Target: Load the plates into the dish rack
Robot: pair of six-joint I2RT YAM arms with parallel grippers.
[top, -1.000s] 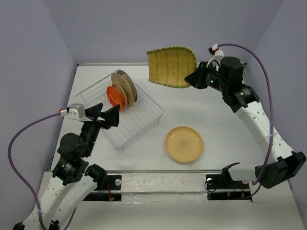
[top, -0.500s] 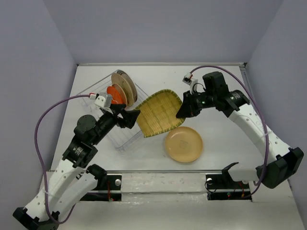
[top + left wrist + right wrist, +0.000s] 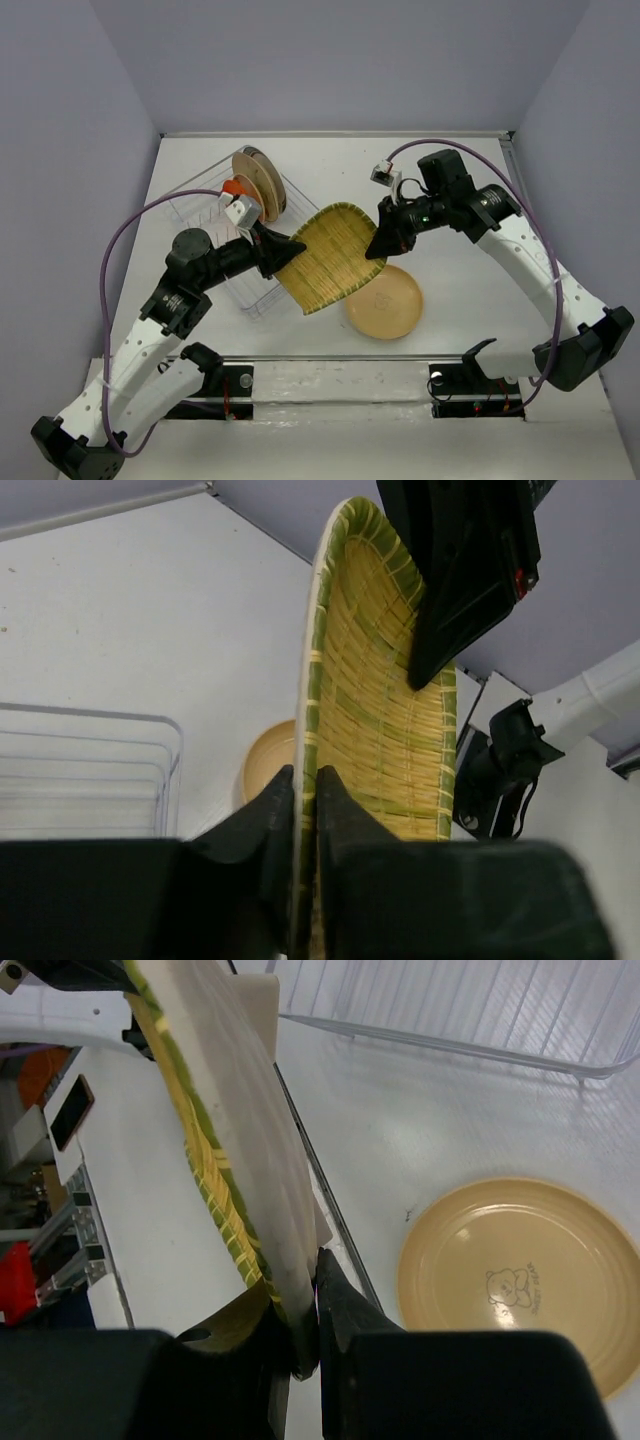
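Yellow woven plate [image 3: 325, 258] hangs tilted in the air just right of the rack [image 3: 190, 197], pinched from both sides. The left gripper [image 3: 290, 248] is clenched on its left rim and the right gripper [image 3: 380, 243] on its right rim. From above, its lower edge overlaps the tan plate [image 3: 392, 305], which lies flat on the table [image 3: 450, 180]. At the rack's far corner, upright plates [image 3: 258, 178] stand on edge with an orange plate [image 3: 233, 187] beside them. The left arm reaches across the rack's near side and hides part of the wire.

The left wrist view gives the yellow plate [image 3: 380, 710] edge-on, its rim squeezed tight in the left gripper [image 3: 305, 810], with the right gripper's black finger pressed on the woven face higher up. The right wrist view shows the plate's pale back [image 3: 230, 1150] in the right gripper [image 3: 305, 1320], and a small bear print on the tan plate [image 3: 510, 1280].
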